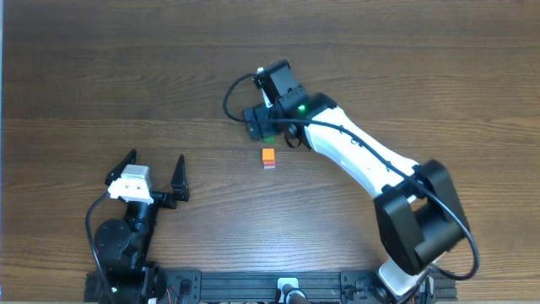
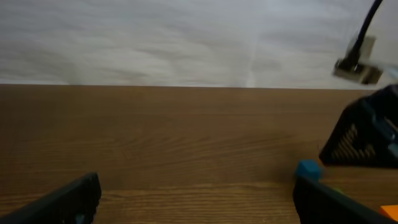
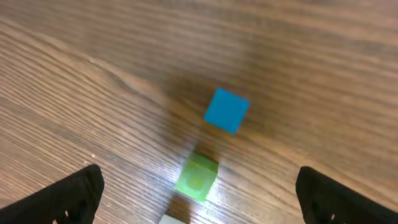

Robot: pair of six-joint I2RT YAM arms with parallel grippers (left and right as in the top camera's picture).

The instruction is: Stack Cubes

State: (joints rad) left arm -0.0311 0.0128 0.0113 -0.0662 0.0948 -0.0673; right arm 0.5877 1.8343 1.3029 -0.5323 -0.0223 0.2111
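A blue cube lies on the wooden table, with a green cube just beside it and apart from it. My right gripper hangs open above the two, its fingers wide on either side. From above, the right gripper is at the table's middle back. An orange cube sits a little nearer, on top of another cube whose reddish edge shows. My left gripper stands open near the front left, holding nothing. The left wrist view shows the blue cube far off.
A pale object's corner shows right beside the green cube. The right arm's white link runs diagonally across the right half of the table. Bare wood stretches to the left and back.
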